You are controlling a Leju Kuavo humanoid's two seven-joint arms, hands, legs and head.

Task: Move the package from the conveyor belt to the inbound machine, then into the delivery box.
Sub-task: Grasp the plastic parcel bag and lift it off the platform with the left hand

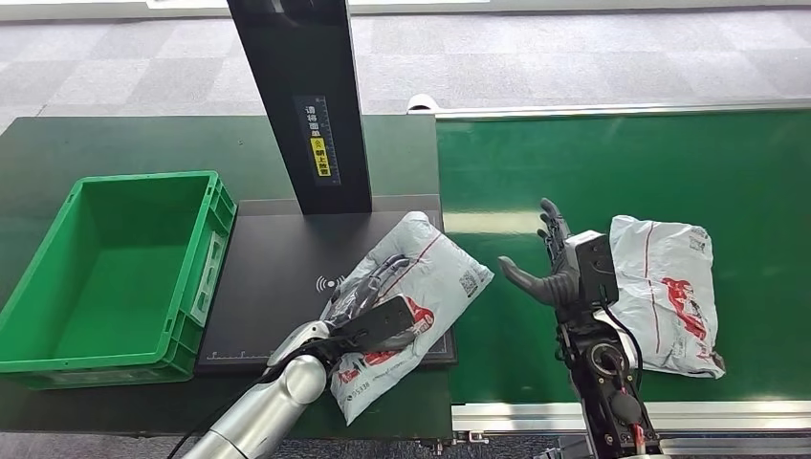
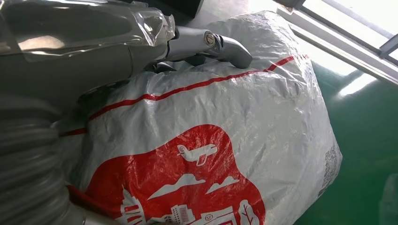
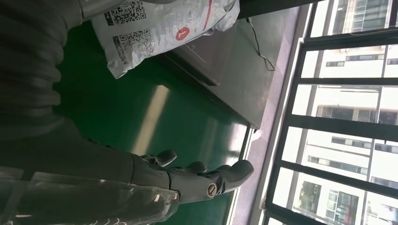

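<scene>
The package [image 1: 413, 287] under the left hand [image 1: 368, 298] is showing crinkled, glossy white plastic film with red print. The conveyor belt [image 1: 612, 163] is looking smooth and green, faintly shining. The inbound machine [image 1: 277, 277] plate is appearing matt black, the delivery box [image 1: 115, 277] hard green plastic, probably moulded.

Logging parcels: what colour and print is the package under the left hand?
White plastic package with red stripe and red skyline-and-plane print; clearest in the left wrist view.
</scene>
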